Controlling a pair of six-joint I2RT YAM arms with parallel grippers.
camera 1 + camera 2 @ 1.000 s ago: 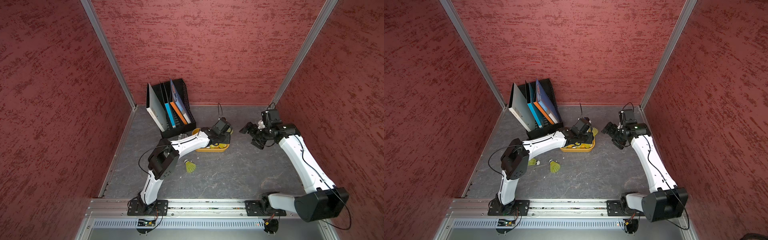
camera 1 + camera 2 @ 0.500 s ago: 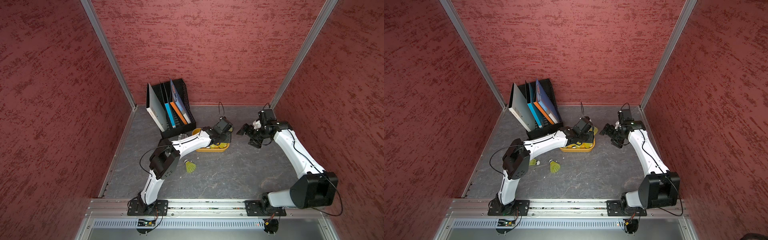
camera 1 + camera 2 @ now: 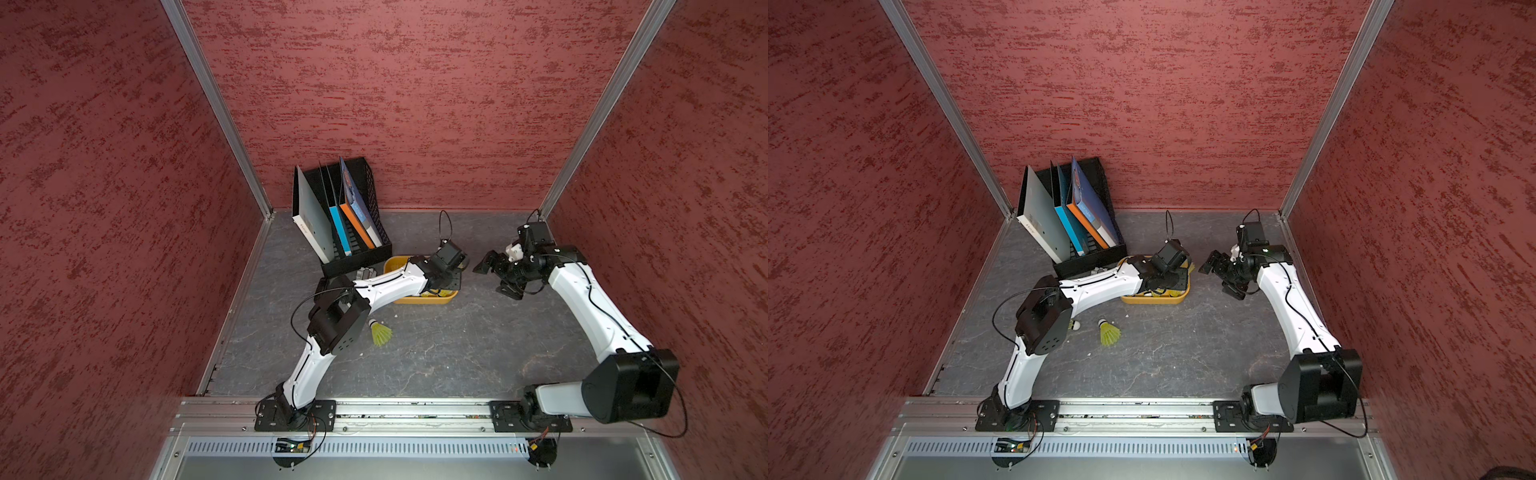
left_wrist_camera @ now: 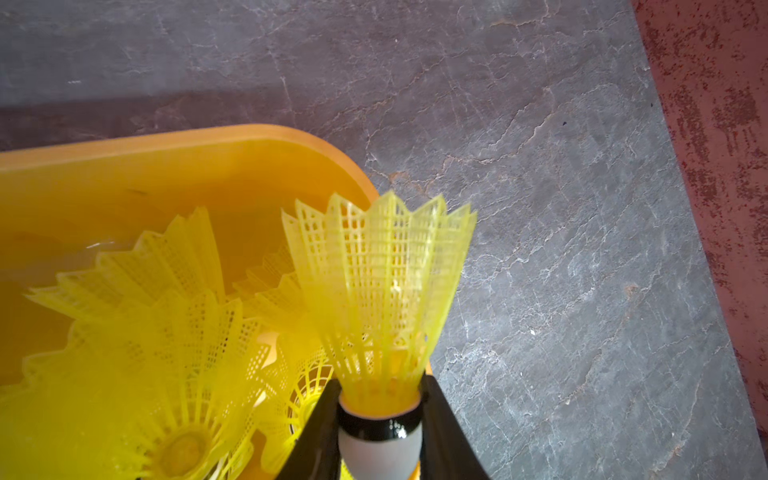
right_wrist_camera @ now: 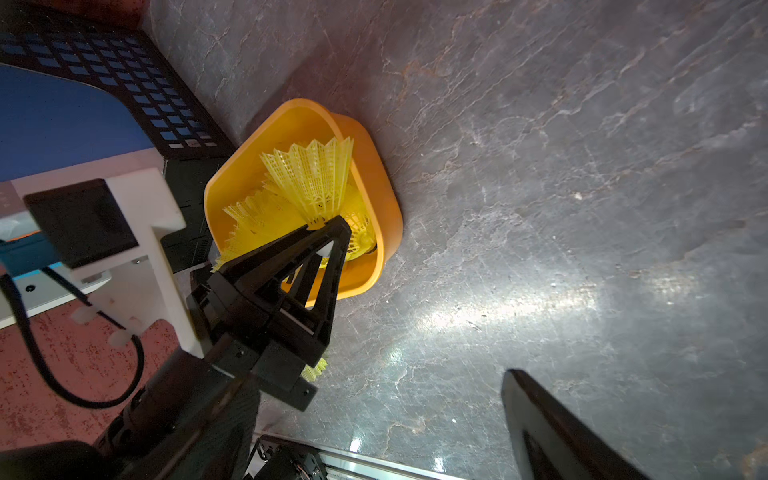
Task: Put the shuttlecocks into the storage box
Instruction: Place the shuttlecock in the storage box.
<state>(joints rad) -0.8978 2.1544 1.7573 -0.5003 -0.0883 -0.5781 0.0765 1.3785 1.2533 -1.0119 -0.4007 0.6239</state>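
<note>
- The step in hand is, I judge, the drop: the left hand [image 4: 380, 432] is closed on one shuttlecock [image 4: 378, 291], pinching its white tip at the dark band.
- This shuttlecock hangs over the orange box [image 4: 124, 166], close to one rounded corner, above other shuttlecocks [image 4: 166, 353] that lie inside.
- Its long axis continues the line of the fingers. The tip is toward the hand and the open skirt points away, partly over the rim.
- The box stands on the surface [image 3: 457, 353] toward the far edge, just in front of the black rack [image 3: 357, 253].
- The right hand [image 3: 498, 279] is wide open and empty, beside the box but apart from it.
- The next move probably calls for opening the fingers right here.
- One loose shuttlecock [image 3: 381, 334] lies on its side near the middle of the surface, tip toward the left arm. A second white tip [image 3: 1075, 325] shows beside that arm's elbow in a top view.
</note>
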